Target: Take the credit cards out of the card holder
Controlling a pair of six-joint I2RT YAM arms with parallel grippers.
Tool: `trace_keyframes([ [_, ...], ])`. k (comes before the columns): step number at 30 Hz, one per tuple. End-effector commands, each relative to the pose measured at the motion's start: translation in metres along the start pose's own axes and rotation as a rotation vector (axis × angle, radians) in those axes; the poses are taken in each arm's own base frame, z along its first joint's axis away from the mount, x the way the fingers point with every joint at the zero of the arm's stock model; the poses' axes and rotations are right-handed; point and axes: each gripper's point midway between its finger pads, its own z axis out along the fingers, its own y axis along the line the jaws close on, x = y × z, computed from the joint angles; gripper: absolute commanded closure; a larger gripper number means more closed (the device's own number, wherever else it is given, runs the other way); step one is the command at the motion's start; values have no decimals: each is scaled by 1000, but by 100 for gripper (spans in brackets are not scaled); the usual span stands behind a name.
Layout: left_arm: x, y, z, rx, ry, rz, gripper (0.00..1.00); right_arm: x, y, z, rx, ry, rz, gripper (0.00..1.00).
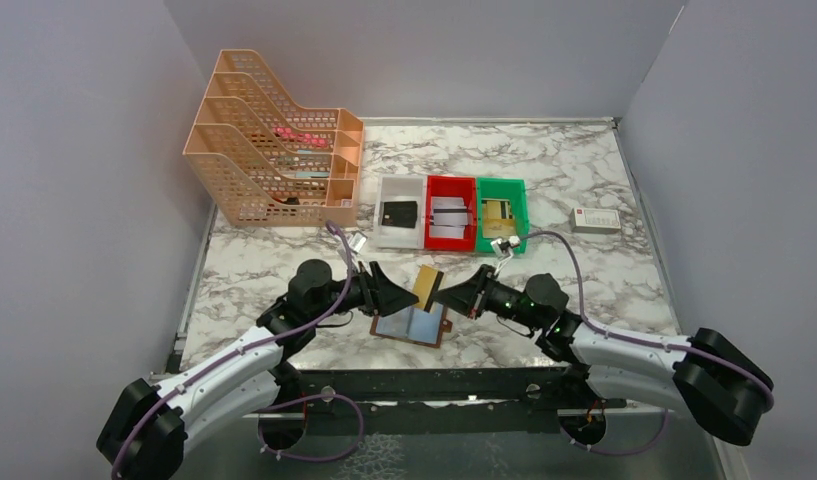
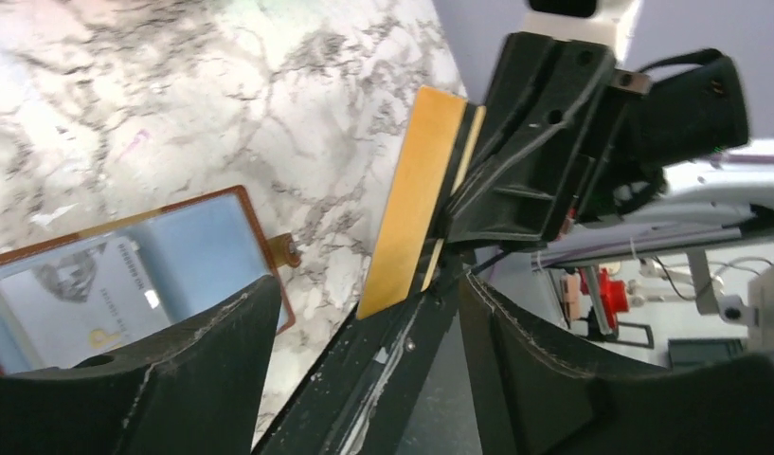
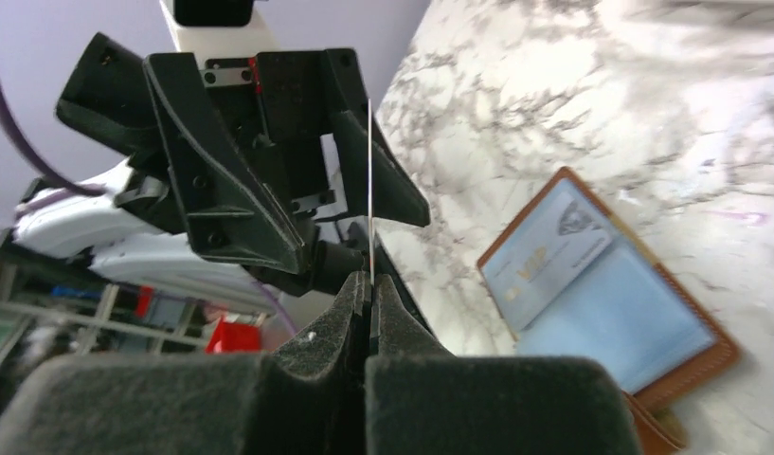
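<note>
Gold-yellow credit card [image 1: 430, 287], upright, pinched by right gripper [image 1: 442, 297] over open brown card holder [image 1: 412, 326] with pale blue sleeves; left gripper [image 1: 411, 296] spread wide.

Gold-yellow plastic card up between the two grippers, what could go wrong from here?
The right gripper pinches the gold-yellow plastic card by one edge only, so it might slip or twist free. The open left gripper flanks the card closely; closing off-centre could knock it loose. A dropped card would likely land on the open brown leather-like card holder below.
</note>
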Motion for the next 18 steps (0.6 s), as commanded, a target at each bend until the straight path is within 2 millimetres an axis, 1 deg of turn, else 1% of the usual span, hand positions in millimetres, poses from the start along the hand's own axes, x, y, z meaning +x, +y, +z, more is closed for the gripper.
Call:
trace_keyframes([
  [1,-9,24,-6,-189,-7,75,23,-13,-35,-10,221,-50,-70,99],
  [2,-13,33,-10,-255,-8,95,20,-14,-44,-14,283,-54,-84,99],
  [3,-19,38,-14,-313,-18,116,17,-20,-49,-18,329,-71,-107,99],
  [5,-27,52,-25,-439,-21,148,14,-36,-60,-26,442,-107,-166,99],
  [6,-34,58,-32,-508,-34,164,13,-45,-65,-31,498,-131,-202,99],
  [8,-40,65,-44,-613,-20,188,11,-66,-74,-42,623,-175,-277,99],
  [10,-49,64,-55,-682,-4,219,10,-91,-76,-53,735,-232,-351,99],
  [13,-67,56,-73,-754,-19,286,6,-121,-79,-66,861,-294,-485,99],
  [16,-87,53,-91,-824,-104,343,1,-143,-84,-70,953,-310,-643,99],
  [18,-93,54,-99,-842,-152,367,1,-154,-91,-73,1044,-298,-729,99],
])
